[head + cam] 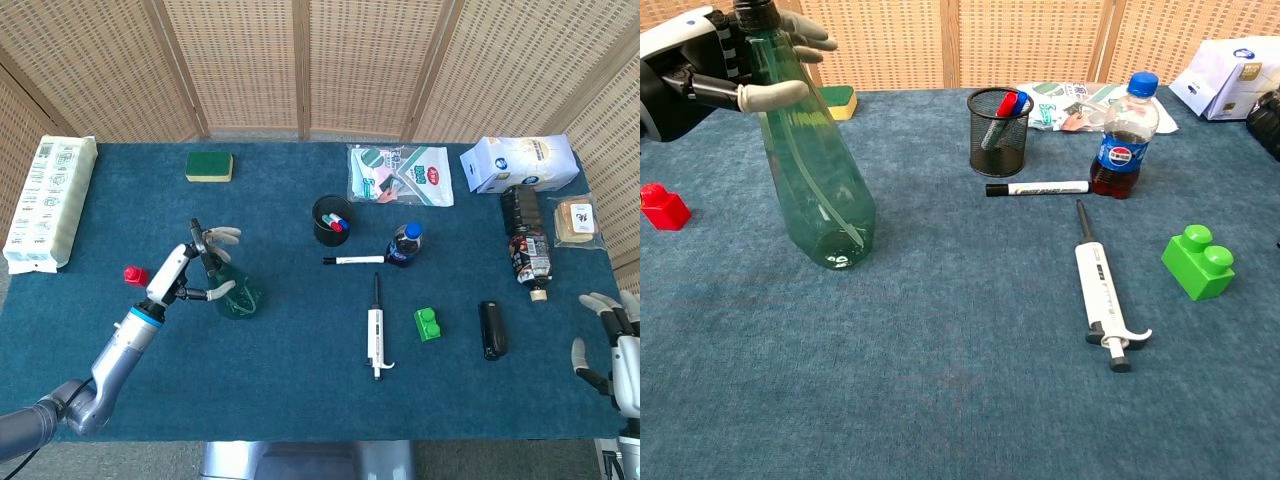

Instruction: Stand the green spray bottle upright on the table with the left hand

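The green spray bottle (818,175) is standing on the blue table (960,400), translucent, conical, wide at the base and narrowing to a dark spray head, with a thin dip tube showing inside; it is leaning slightly, neck tilted toward 11 o'clock. The left hand (710,65) is gripping the bottle at its neck, fingers (765,95) wrapping around the front. In the head view the bottle (236,296) is sitting left of the table's centre, with one red block (134,275) lying at its 9 o'clock, apart from it. The right hand (612,345) is hovering at the table's 4 o'clock edge, fingers spread and holding nothing. One black mesh cup (999,131) is holding red and blue markers; one loose marker (1037,187) is lying just in front of it. One cola bottle (1122,136) is standing upright; a second dark bottle (525,240) is lying on its side. One pipette (1101,290), one green block (1199,262) and one green sponge (209,166) are also showing.
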`<action>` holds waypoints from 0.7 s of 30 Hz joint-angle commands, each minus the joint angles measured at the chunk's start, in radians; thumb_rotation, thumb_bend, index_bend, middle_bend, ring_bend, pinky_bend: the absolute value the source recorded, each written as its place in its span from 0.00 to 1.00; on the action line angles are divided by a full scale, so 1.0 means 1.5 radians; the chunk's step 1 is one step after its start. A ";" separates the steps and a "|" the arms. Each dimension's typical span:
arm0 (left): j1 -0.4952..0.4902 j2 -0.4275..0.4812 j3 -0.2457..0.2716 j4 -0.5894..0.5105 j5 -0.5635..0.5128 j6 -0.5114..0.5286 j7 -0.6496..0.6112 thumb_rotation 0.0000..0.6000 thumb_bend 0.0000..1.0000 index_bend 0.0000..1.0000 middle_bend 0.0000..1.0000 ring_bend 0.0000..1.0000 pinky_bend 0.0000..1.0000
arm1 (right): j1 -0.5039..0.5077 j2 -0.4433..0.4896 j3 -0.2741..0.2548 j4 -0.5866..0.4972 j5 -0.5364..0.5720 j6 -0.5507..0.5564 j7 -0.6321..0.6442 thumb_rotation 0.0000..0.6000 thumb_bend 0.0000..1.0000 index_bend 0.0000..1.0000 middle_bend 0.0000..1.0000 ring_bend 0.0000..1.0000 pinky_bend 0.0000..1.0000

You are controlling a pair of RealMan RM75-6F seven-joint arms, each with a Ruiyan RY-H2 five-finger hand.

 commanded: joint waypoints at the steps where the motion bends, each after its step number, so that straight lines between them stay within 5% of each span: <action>1: 0.000 0.001 0.001 0.000 0.001 0.001 0.002 1.00 0.33 0.26 0.20 0.15 0.35 | 0.000 0.000 0.000 0.000 0.000 0.000 0.000 1.00 0.55 0.21 0.23 0.02 0.07; 21: 0.010 0.022 0.012 -0.009 0.002 0.003 0.020 1.00 0.33 0.13 0.09 0.05 0.24 | 0.001 0.000 0.003 -0.002 -0.005 0.003 0.000 1.00 0.55 0.21 0.23 0.02 0.07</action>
